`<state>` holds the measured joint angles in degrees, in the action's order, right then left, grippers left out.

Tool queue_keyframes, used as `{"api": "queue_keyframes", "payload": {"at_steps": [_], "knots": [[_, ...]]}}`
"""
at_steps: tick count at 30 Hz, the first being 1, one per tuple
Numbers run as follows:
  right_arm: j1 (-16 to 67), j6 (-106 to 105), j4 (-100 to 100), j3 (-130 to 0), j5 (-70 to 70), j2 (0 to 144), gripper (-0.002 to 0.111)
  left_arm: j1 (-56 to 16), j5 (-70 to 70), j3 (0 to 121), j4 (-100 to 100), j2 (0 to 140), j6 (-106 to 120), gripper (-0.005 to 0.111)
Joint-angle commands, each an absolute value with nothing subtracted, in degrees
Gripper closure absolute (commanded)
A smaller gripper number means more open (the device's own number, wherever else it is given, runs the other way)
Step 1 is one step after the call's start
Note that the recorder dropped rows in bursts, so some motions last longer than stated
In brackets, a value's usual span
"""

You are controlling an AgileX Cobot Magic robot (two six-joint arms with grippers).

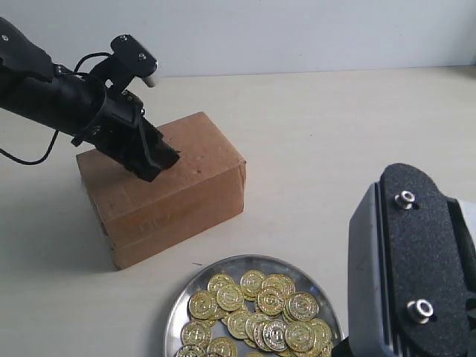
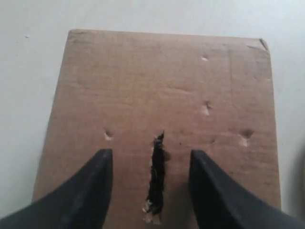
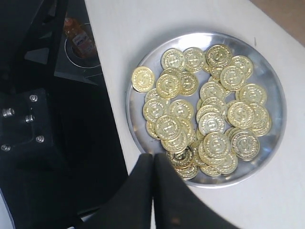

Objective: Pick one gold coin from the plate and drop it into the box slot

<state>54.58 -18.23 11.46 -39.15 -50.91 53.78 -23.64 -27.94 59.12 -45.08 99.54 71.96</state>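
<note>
Brown cardboard forms the box (image 1: 171,197), which sits on the pale table (image 1: 335,134) with the left gripper (image 2: 151,153) over its top face, fingers spread apart, one on each side of the dark, rough-edged slot (image 2: 156,179). Whether the tips touch the cardboard I cannot tell. Near the box, the silver plate (image 1: 177,312) holds a heap of gold coins (image 1: 256,312). The right gripper (image 3: 153,160) hangs over the plate's rim, its two fingers pressed together
</note>
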Motion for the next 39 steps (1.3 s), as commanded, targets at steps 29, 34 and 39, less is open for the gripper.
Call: {"api": "queue_keyframes", "payload": {"at_steps": [29,34,39], "knots": [[47.8,27.1,-31.8,-39.0,-22.6,53.3,0.108,-23.9,-47.0,51.4,-28.7,42.1,50.5,0.107],[44.7,27.1,-28.5,-38.8,-19.7,45.9,0.108,-23.7,-47.0,51.0,-27.8,39.1,50.5,0.107],[27.3,27.1,-26.5,-38.6,-18.3,32.6,0.108,-15.4,-47.0,45.5,-28.8,26.8,50.5,0.107]]}}
